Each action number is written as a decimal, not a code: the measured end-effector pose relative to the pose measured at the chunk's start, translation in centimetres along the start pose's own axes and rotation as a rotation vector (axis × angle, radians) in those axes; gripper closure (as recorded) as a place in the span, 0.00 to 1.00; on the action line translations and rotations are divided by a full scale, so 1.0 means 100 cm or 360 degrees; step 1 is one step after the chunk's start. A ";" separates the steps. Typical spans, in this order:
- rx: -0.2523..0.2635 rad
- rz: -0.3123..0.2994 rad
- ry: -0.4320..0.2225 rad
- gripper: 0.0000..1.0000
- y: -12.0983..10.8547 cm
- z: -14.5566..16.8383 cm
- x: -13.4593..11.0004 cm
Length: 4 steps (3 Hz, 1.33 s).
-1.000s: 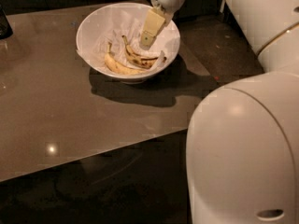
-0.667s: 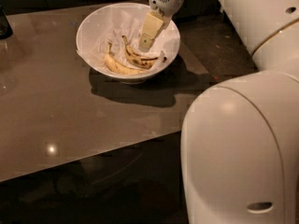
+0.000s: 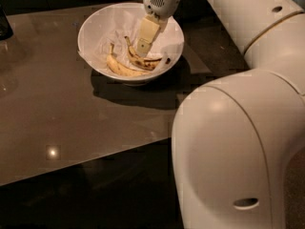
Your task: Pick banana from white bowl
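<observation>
The white bowl [image 3: 95,30], lined with crumpled white paper, stands on the brown table at the back centre. Two bananas lie in it. The darker, brown-streaked banana [image 3: 142,61] lies right of centre, its stem pointing up and to the left. A paler banana [image 3: 120,69] lies beside it, towards the front left. My gripper [image 3: 142,49] reaches down into the bowl from above. Its tip is at the darker banana's upper part and hides some of it. I cannot tell whether it touches the banana.
The brown table [image 3: 57,123] runs left and forward, with its front edge crossing the lower middle of the view. My arm's large white housing [image 3: 238,147] fills the right side. A dark object [image 3: 5,25] stands at the table's far left edge.
My gripper has come lower and slightly left inside the bowl, closer to the darker banana. The arm's white housing has shifted left. The bowl and bananas have not moved.
</observation>
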<state>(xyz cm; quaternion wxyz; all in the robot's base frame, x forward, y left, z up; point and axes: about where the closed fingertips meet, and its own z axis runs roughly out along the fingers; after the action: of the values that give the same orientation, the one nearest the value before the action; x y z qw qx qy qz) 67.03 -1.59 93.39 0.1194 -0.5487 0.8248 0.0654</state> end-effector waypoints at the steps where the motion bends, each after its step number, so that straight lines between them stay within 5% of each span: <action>1: -0.0014 -0.0038 0.0036 0.23 0.003 0.010 -0.005; 4: -0.0077 -0.0126 0.0114 0.28 0.013 0.036 -0.016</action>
<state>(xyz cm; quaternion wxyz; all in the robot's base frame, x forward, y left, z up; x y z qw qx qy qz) 66.91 1.16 90.28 0.0790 -0.5855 0.8045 0.0609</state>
